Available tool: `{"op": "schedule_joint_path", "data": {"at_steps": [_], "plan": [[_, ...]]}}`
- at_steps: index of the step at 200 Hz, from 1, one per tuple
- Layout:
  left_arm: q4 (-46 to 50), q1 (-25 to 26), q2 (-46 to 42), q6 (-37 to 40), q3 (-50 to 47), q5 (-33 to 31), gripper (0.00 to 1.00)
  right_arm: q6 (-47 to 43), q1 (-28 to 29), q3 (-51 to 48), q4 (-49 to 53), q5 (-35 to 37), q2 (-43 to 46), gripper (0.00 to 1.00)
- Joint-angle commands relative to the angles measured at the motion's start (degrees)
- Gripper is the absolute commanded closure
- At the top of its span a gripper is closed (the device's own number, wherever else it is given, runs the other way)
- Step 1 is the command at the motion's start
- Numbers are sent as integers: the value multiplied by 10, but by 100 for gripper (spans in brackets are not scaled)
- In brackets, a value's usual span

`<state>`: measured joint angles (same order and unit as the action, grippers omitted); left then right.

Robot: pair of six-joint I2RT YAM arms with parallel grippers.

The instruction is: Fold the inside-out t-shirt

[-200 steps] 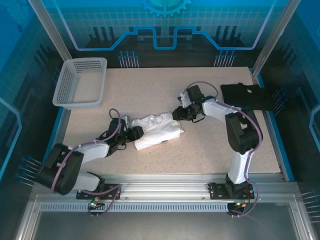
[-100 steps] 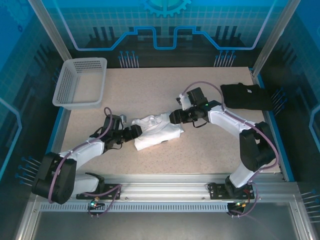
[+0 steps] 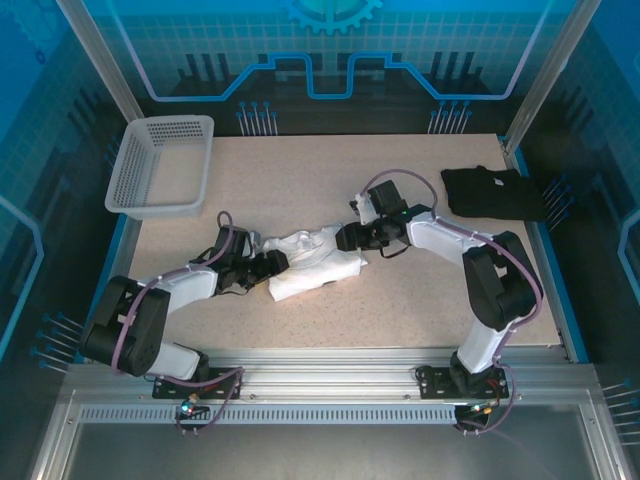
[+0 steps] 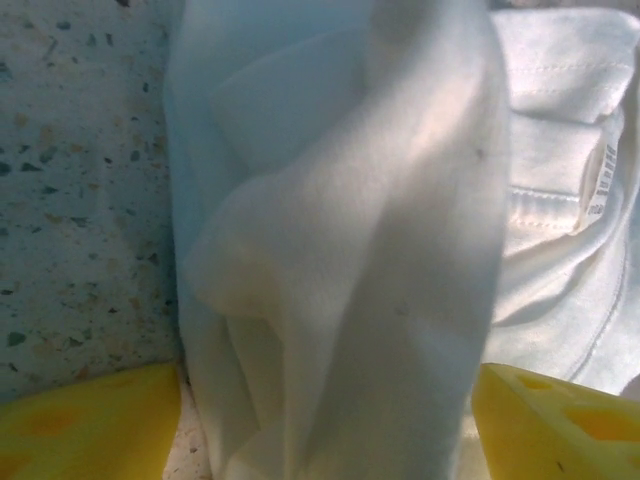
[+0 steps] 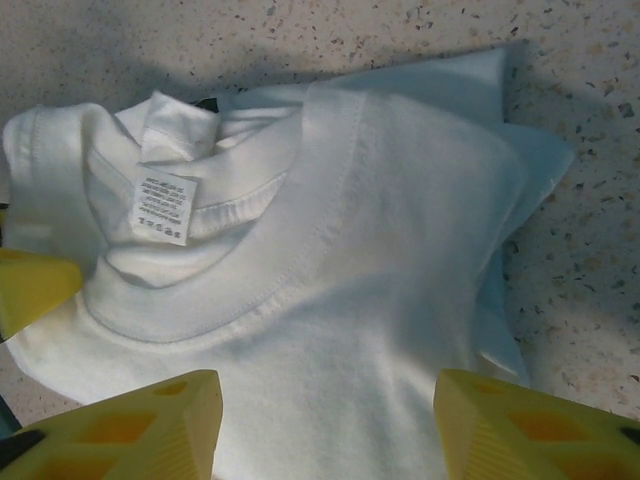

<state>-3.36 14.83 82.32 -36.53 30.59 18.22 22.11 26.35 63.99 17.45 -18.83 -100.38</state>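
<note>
The inside-out t-shirt (image 3: 312, 262) lies bunched up in the middle of the table, white and wrinkled. Its collar and neck label (image 5: 165, 208) face up. My left gripper (image 3: 272, 263) is at the shirt's left edge. In the left wrist view it (image 4: 325, 430) is open, its yellow fingers (image 4: 90, 425) wide apart on either side of a raised fold of the shirt (image 4: 340, 250). My right gripper (image 3: 348, 238) is at the shirt's upper right. It (image 5: 330, 425) is open too, and its fingertips (image 5: 130, 425) straddle the cloth just below the collar.
A white mesh basket (image 3: 160, 165) stands at the back left of the table. A black folded garment (image 3: 495, 192) lies at the back right. Speckled tabletop (image 3: 400, 300) surrounds the shirt on all sides.
My right gripper has moved slightly nearer, still over the shirt by the collar. My left gripper stays at the shirt's left edge while its arm has shifted. The shirt's outline looks about the same.
</note>
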Motion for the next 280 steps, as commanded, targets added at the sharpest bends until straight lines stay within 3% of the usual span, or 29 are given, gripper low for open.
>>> {"op": "schedule_joint_path", "data": {"at_steps": [1,57,133,163,194,244,280], "plan": [[-89,30,34,-24,1,63,29,17,9,-14,-17,-4,-23,42],[-105,35,36,-30,10,70,44,28,20,-29,-35,-8,-38,43],[-121,38,69,-25,16,67,54,20,16,-33,-18,10,-17,43],[-88,38,56,-4,18,50,51,8,-4,-39,14,29,28,40],[-66,38,47,15,18,31,47,11,-25,-40,38,42,41,31],[-72,38,57,14,23,33,46,20,-29,27,68,9,-66,22],[-75,38,61,14,23,34,46,26,-1,44,55,-40,-104,24]]}}
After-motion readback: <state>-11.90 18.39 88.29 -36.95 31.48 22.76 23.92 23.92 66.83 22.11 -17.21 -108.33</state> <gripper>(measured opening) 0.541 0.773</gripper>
